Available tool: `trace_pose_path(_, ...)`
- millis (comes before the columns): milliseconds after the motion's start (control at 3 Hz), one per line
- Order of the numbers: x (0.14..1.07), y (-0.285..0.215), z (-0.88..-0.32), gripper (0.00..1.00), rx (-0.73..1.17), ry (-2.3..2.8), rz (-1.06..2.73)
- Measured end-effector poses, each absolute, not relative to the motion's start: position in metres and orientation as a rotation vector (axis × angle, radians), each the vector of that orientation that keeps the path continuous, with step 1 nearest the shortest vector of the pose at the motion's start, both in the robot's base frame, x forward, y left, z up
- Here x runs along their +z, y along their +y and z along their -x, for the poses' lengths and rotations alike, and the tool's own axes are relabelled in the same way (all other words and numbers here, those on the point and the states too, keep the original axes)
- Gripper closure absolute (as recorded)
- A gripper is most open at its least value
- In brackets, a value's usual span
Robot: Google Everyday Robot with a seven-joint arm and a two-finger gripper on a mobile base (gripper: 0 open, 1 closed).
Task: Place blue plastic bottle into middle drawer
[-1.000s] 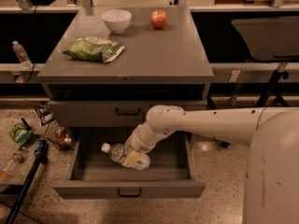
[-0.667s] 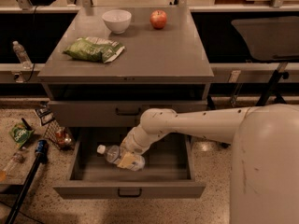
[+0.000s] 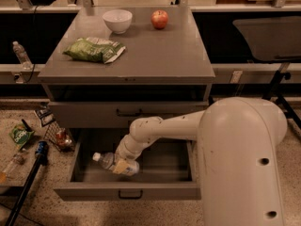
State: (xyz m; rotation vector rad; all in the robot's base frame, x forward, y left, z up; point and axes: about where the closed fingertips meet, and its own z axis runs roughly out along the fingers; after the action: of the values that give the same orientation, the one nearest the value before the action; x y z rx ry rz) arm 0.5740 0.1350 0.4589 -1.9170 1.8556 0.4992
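The blue plastic bottle (image 3: 109, 162) lies on its side, white cap to the left, low inside the open middle drawer (image 3: 84, 191), the grey cabinet's bottom drawer with a dark pull handle. My gripper (image 3: 123, 165) reaches down into the drawer from the right and is opening at the bottle's right half, its yellowish pads (image 3: 120, 166) beside the label. The bottle sits in the drawer's left-centre part. I cannot tell whether it rests on the drawer floor.
On the cabinet top are a green bag (image 3: 94, 49), a white bowl (image 3: 117, 20) and a red apple (image 3: 159, 19). The drawer above (image 3: 127, 113) is closed. A small clear bottle (image 3: 21, 54) stands at left. Litter and a dark pole (image 3: 28, 182) lie on the floor at left.
My arm has swung left inside the drawer, carrying the bottle from near the drawer's middle toward its left side. The grip on the bottle is now opening.
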Motion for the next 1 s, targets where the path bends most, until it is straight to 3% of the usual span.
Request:
trace_pose_path(667,0.443,0.143,-0.575,0.04,0.5,1.872,1.949)
trace_pose_path(1000,0.445,0.132,-0.574,0.0,0.514,1.892,1.92)
